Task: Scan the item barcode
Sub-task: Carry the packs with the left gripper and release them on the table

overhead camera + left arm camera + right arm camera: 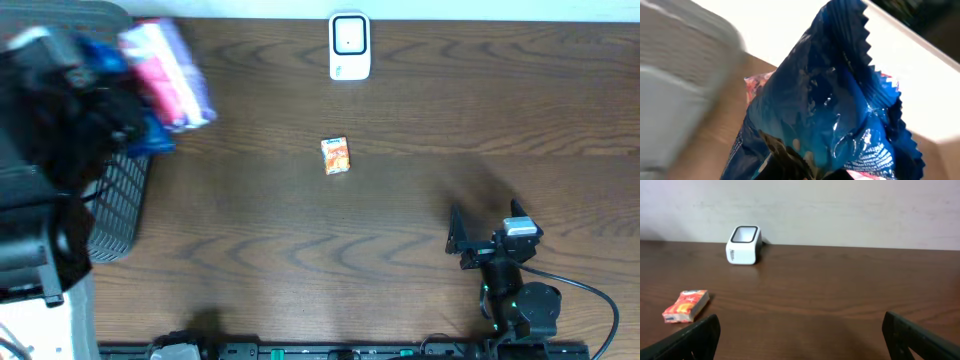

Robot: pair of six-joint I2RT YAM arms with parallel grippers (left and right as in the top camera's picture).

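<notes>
The left claw (115, 100) is clamped shut on a blue crinkly snack packet (825, 110), held up over the surface's left edge, above a grey basket (120, 200). The right claw (800, 337) gapes wide and empty near the front right corner. The white barcode scanner (349, 45) stands mid far edge, and a small orange box (336, 156) lies at the centre.

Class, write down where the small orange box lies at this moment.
Overhead, the small orange box lies near the middle of the table, apart from the white scanner at the far edge.
</notes>
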